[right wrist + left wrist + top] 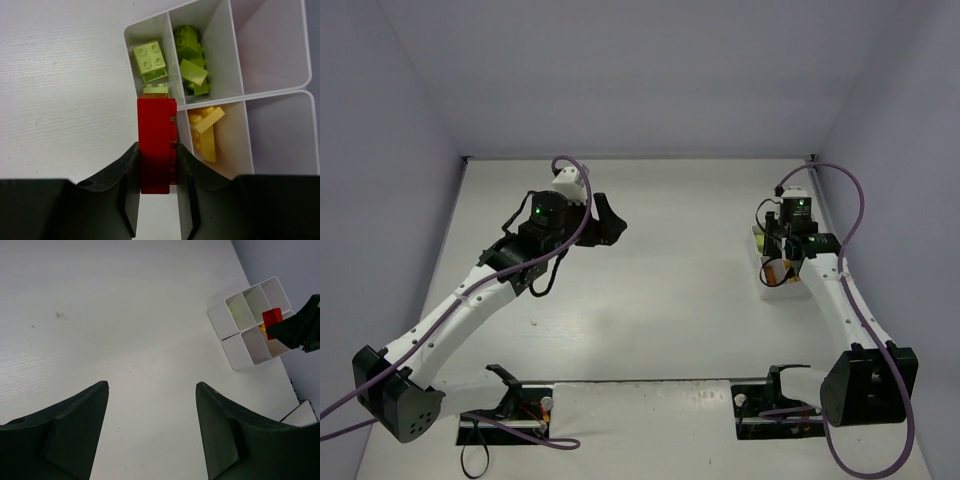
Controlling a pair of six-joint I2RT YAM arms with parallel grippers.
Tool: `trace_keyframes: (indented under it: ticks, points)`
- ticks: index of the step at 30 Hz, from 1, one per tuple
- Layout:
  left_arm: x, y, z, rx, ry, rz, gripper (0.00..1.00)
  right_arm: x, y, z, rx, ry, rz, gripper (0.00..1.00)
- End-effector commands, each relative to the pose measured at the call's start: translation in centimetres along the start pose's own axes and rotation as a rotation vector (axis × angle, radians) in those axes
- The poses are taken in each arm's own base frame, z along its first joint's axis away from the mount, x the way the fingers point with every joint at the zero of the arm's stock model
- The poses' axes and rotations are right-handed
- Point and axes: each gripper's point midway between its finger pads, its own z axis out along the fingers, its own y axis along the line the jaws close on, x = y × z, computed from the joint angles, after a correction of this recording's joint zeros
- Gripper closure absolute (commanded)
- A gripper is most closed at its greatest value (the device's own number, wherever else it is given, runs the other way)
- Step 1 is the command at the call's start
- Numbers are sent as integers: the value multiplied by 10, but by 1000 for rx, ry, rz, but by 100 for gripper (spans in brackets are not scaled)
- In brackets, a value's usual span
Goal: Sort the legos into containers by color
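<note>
- Right wrist view: right gripper (156, 152) clamped shut on one red lego (156, 135), gripped by its long sides.
- Red lego: held over the near-left edge of the white divided tray (270, 92); which compartment lies under it cannot be told.
- Tray contents: pale lime legos (150, 61) in the left compartment, darker green legos (192, 62) in the one beside it, yellow legos (207, 131) in the compartment nearer the gripper.
- Left wrist view: left gripper (151, 387) spread wide, nothing between the fingers, above the white table (100, 315), well apart from the tray.
- Top external view: tray at the table's right side, beneath the right wrist.
</note>
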Motion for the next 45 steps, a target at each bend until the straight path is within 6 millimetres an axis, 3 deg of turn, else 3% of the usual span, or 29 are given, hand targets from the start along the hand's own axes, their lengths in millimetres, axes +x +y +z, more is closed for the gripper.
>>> trace_keyframes:
  ticks: [1,19,30,34,45]
  points:
    - [-29,-6,-16,19,-108,51,36,-13,-15,-5,52,-43,32,100]
    - [-34,7,-1,-14,-146,227,35,-52,-40,-37,47,-202,54,100]
    - [-32,21,15,-62,-164,261,32,-61,-29,-46,-21,-247,38,100]
    - [-38,16,26,-45,-167,249,32,-63,-18,-53,-86,-274,44,100]
    - [-51,11,36,-44,-200,243,32,-65,-15,-61,-104,-297,59,100]
